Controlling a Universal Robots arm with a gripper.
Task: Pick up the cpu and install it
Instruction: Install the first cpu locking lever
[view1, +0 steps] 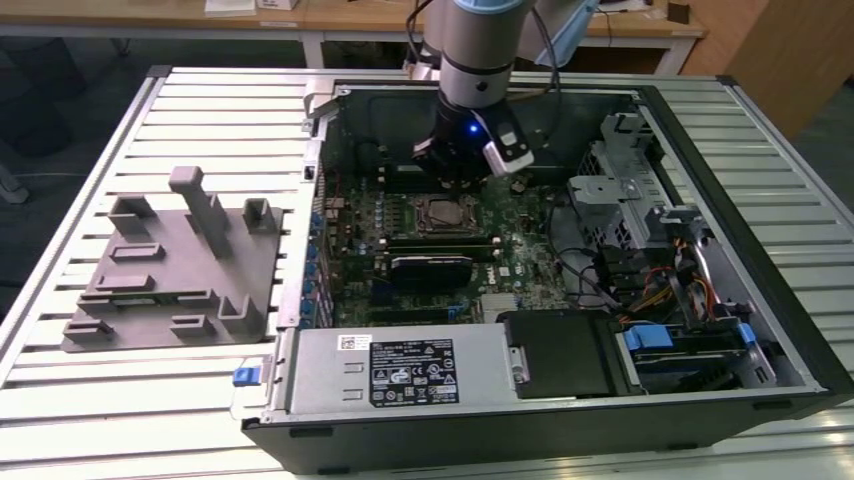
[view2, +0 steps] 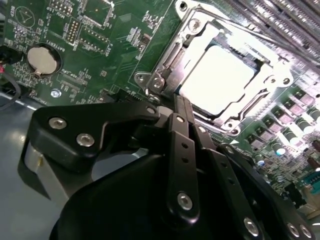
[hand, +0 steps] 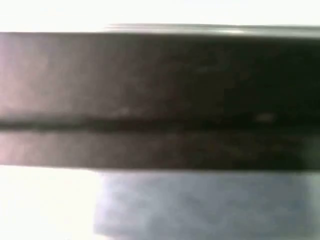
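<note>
With the cpu (view2: 216, 81) already seated in the socket (view2: 170, 65) just ahead of the gripper (view2: 176, 107), placement appears complete, and the gripper is clenched shut, holding nothing.

A: What carries the scene in the exterior view?
B: A worktable (view1: 80, 400) of pale ribbed metal slats, evenly lit from above.

A: And behind it?
B: A light wooden desk (view1: 347, 18) with white legs runs along the back, papers lying on it. A wooden panel (view1: 787, 50) stands at the exterior view's right.

A: The floor?
B: Dark, seen past the table's edge (view1: 54, 110) at the exterior view's left.
</note>
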